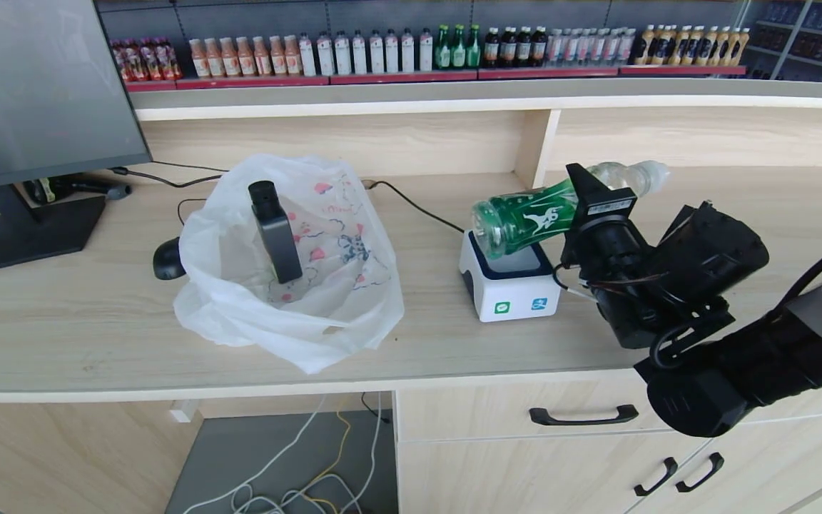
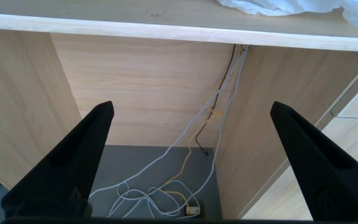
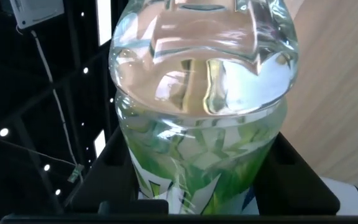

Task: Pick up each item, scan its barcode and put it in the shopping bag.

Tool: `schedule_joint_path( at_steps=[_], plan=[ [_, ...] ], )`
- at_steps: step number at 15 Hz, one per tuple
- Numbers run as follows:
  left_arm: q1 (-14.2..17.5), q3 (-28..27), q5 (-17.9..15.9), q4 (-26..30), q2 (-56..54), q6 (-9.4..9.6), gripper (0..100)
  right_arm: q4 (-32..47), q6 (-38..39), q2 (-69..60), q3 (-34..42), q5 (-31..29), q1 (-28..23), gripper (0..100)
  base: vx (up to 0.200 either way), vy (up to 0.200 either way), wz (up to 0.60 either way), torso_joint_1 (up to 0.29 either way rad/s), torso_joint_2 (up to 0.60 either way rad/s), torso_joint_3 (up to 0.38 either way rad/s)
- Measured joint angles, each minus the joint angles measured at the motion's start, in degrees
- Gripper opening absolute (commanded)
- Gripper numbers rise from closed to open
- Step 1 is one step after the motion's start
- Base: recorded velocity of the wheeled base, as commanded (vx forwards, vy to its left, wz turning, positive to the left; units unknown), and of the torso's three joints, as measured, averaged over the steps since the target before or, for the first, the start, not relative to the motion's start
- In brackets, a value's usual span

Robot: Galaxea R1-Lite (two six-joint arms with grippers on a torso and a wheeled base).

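My right gripper (image 1: pixel 589 196) is shut on a clear bottle with a green label (image 1: pixel 525 214), held on its side just above the white barcode scanner box (image 1: pixel 507 289). The bottle's base points toward the white shopping bag (image 1: pixel 290 285), its cap toward the back right. In the right wrist view the bottle (image 3: pixel 204 124) sits between the black fingers. The bag stands open on the counter with a dark bottle (image 1: pixel 275 232) upright inside. My left gripper (image 2: pixel 191 162) is open below the counter's edge, facing the knee space with cables.
A monitor (image 1: pixel 33 86) stands at the counter's back left, a black mouse (image 1: pixel 167 258) beside the bag. A cable (image 1: pixel 418 207) runs behind the scanner. A wooden divider (image 1: pixel 536 143) rises behind it. Drawers with black handles (image 1: pixel 582 415) sit below the counter edge.
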Motion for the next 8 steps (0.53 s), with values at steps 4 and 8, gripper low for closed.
schedule_joint_path(
  at_steps=[4,8],
  plan=[
    [0.0,0.0,0.0,0.0,0.0,0.0,100,0.0,0.3,0.1,0.5,0.0,-0.2,0,0.0,0.0,0.0,0.0,0.0,0.0],
    [0.0,0.0,0.0,0.0,0.0,0.0,100,0.1,0.4,0.3,0.5,0.0,-0.6,0,0.0,0.0,0.0,0.0,0.0,0.0]
  ],
)
